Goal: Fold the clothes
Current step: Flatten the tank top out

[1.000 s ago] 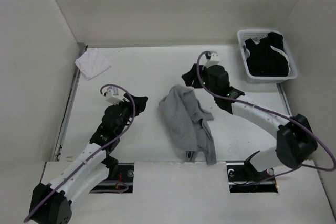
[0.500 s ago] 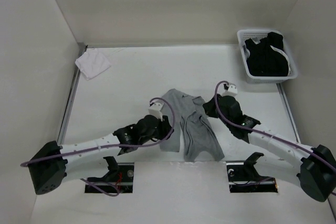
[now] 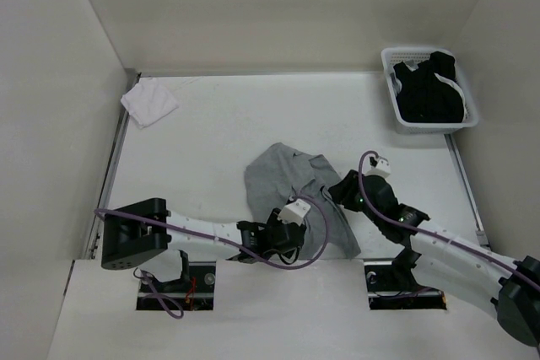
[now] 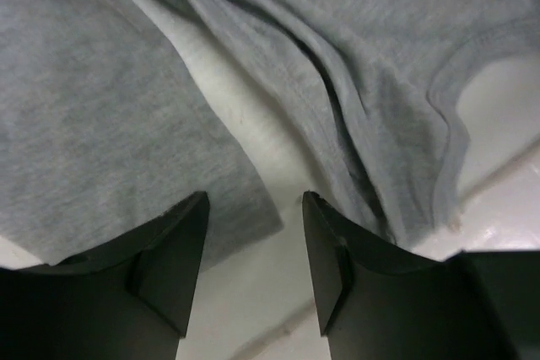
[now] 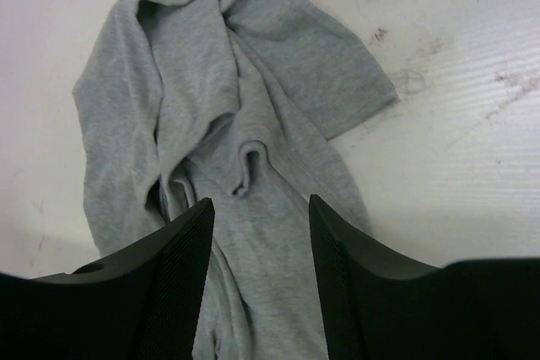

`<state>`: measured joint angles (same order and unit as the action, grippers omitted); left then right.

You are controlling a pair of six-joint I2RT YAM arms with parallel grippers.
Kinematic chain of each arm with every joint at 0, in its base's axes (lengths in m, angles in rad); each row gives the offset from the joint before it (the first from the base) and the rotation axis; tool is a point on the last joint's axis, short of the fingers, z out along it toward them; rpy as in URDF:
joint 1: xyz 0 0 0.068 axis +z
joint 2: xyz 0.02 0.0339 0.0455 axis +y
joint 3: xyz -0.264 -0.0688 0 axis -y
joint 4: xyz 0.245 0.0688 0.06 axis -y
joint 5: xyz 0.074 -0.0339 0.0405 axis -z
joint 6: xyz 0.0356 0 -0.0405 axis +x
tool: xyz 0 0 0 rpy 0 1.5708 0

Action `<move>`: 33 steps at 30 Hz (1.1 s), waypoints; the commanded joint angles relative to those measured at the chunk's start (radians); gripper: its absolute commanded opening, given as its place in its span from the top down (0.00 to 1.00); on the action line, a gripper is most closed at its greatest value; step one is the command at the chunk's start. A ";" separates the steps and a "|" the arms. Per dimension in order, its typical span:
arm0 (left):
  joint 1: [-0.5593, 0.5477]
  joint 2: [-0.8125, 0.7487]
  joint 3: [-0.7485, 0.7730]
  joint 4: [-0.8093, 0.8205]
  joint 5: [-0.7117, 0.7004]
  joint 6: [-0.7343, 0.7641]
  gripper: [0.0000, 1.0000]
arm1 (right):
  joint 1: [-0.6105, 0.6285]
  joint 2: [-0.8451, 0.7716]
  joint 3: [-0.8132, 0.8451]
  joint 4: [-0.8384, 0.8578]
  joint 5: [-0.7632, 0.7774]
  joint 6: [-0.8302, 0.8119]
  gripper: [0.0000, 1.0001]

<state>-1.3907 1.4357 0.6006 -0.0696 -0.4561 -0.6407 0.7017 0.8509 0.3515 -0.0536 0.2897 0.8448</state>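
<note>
The top lies crumpled on the counter, close to the near edge and about midway between left and right. It is bunched into long ridges, with layers lapped over each other.

My left fingers hang spread just over its near side. Between them I see only bare counter and a corner of fabric lying flat, not pinched. My right fingers are spread and empty too, poised over the right part of the top.

I expect this to handle as light, limp knit. It will drape and sag from any hold, stretch if I pull hard, and drag its folds along rather than slide stiffly. It isn't fragile, but it is clingy: a deep pinch would likely catch two layers and lock the wrinkles in.

So I'd take it at the edges, where the cloth is firmest. That flat corner under my left fingers looks like a single layer and a fair first hold. The bound edge curving to the right of it in the left wrist view would also give a sturdy grip. I'd want the right fingers on a matching outer edge, well apart from the left, so the top can be drawn flat.
</note>
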 commanded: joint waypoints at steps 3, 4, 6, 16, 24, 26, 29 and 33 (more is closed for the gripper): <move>-0.011 0.075 0.053 -0.030 -0.128 0.010 0.56 | 0.014 -0.039 -0.045 -0.034 0.017 0.085 0.44; -0.009 0.081 0.054 -0.027 -0.128 0.013 0.57 | 0.018 -0.042 -0.049 -0.037 0.017 0.092 0.44; -0.008 0.109 0.059 -0.015 -0.122 0.022 0.67 | 0.031 -0.059 -0.065 -0.049 0.017 0.120 0.44; 0.070 -0.243 0.018 -0.166 -0.162 -0.005 0.97 | 0.070 0.019 -0.057 -0.152 0.009 0.231 0.42; 0.438 -0.731 -0.015 -0.245 -0.069 0.047 0.97 | 0.135 0.191 0.020 -0.098 -0.095 0.157 0.75; 0.504 -0.768 -0.009 -0.240 -0.055 0.044 0.97 | 0.127 0.191 0.067 -0.103 -0.077 0.099 1.00; 0.574 -0.822 0.005 -0.233 -0.053 0.016 0.97 | 0.147 0.036 0.157 -0.149 0.040 0.018 1.00; 0.624 -0.928 0.036 -0.246 -0.061 0.009 0.97 | 0.202 -0.162 0.454 -0.283 0.163 -0.143 1.00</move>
<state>-0.7952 0.5838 0.6033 -0.3199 -0.5217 -0.6281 0.8719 0.8120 0.5381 -0.2749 0.3248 0.8658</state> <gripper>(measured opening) 0.043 0.012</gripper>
